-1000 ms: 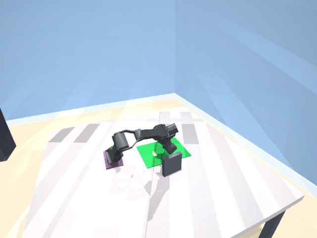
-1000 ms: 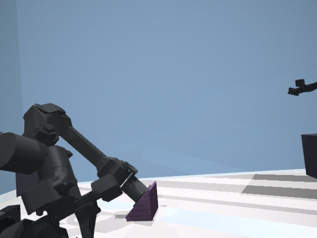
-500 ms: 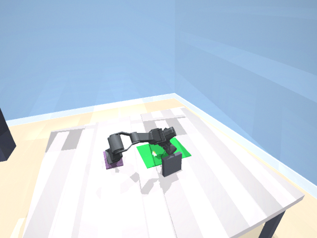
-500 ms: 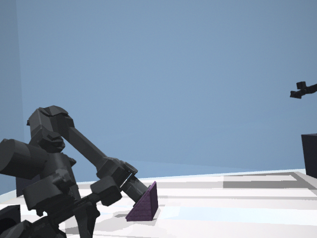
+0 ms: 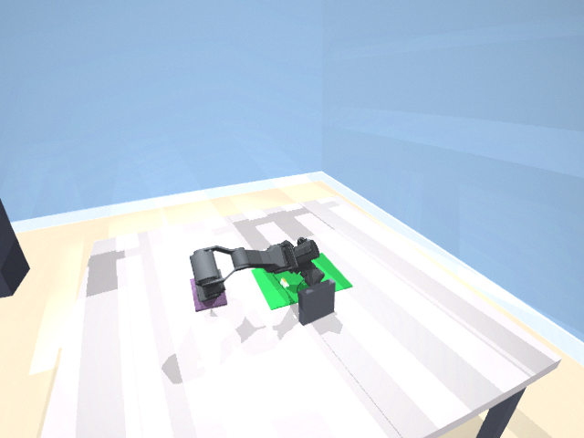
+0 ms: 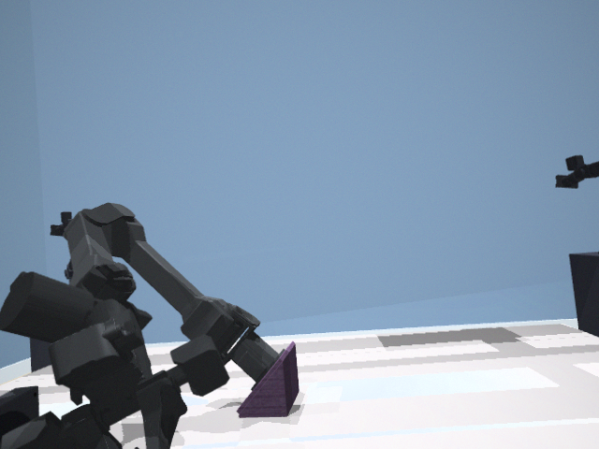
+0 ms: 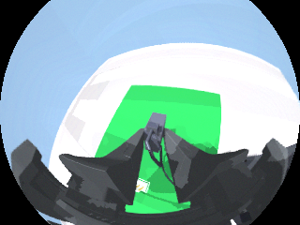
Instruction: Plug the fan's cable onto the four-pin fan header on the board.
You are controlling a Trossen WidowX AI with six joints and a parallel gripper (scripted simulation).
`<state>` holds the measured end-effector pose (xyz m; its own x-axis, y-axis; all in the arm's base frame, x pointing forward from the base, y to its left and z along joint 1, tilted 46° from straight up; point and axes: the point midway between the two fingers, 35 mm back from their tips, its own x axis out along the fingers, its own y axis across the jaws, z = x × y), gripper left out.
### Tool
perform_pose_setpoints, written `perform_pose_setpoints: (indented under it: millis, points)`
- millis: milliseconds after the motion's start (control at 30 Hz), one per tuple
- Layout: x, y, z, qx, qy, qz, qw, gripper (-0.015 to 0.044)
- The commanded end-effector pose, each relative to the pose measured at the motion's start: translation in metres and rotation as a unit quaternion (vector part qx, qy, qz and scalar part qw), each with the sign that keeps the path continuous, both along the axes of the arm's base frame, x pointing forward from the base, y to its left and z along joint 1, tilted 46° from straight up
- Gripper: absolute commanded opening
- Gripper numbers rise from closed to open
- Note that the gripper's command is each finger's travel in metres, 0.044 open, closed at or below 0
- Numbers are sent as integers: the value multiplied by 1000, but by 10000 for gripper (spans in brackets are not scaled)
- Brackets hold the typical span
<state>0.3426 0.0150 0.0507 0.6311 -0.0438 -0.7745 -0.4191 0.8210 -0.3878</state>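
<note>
The green board (image 5: 273,299) (image 7: 178,100) lies flat on the table. The white four-pin header (image 5: 284,283) (image 7: 142,186) stands on it, gold pins showing, below and left of the fingertips in the wrist view. My gripper (image 7: 155,133) is shut on the dark grey fan plug (image 7: 157,123), which points away from the wrist camera. The plug is over the board, apart from the header; its height is hard to tell. The black cable (image 7: 161,163) hangs from it in a loop. The dark fan (image 5: 317,302) stands upright by the board's near edge. The arm hides the fingertips in the top view.
The arm's base sits on a purple wedge (image 5: 195,301) (image 6: 275,394) on the white table (image 5: 377,329), left of the board in the top view. A dark block (image 5: 10,264) (image 6: 588,290) stands beyond the table.
</note>
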Motion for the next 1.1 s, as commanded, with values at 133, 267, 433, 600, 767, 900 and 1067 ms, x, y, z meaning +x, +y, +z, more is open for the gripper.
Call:
perform_pose_setpoints:
  millis: [133, 267, 433, 600, 767, 900, 1067]
  points:
    - [-4, -1, 4, 5, -39, 28, 999, 0]
    - [-5, -2, 6, 5, -58, 40, 998, 0]
    - [-7, -3, 9, 3, -82, 54, 995, 0]
    - [-10, -4, 13, 1, -106, 69, 992, 0]
    - [-13, -5, 17, -4, -131, 83, 988, 0]
    - [-16, -5, 20, -8, -151, 95, 984, 0]
    - [-21, -6, 24, -15, -176, 109, 978, 0]
